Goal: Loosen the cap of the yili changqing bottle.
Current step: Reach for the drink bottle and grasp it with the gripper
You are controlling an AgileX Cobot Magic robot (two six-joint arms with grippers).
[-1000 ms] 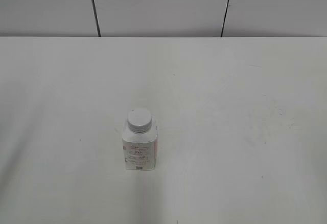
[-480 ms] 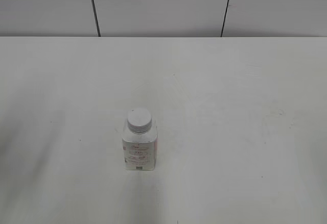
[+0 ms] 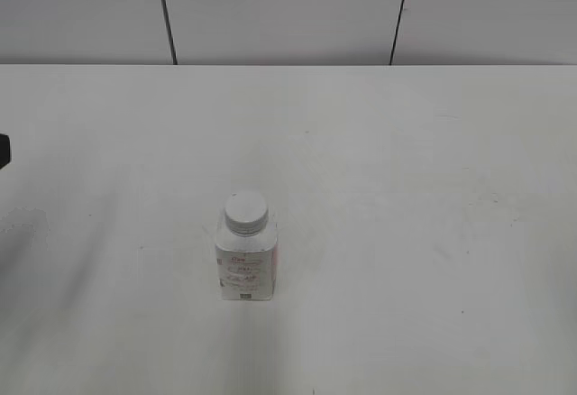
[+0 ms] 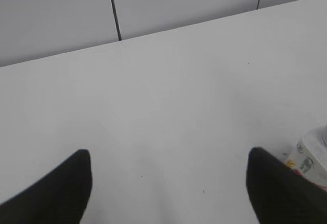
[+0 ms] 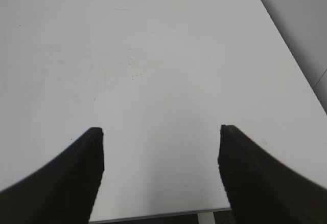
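At the far left edge of the exterior view a small dark shape [image 3: 4, 151] can now be made out where bare counter [image 3: 406, 142] was seen half a second ago; it is probably the leading part of the left arm, though too little is shown to be sure. In the left wrist view the left pincer [image 4: 168, 183] is held released, its two dark fingers spread wide above the counter, and a corner of the yili changqing bottle [image 4: 309, 162] is caught just beside the right-hand finger [image 4: 276, 188].

Left of the counter's middle, towards the near edge, the bottle [image 3: 246, 264] is seen upright and has not shifted, with the cap [image 3: 246, 212] seated on its neck and nothing touching either.

The right pincer [image 5: 161, 168] is likewise released, fingers apart over empty counter near a corner, with the bottle out of its view.

The approach is judged only just begun; no holding or twisting has yet been started.
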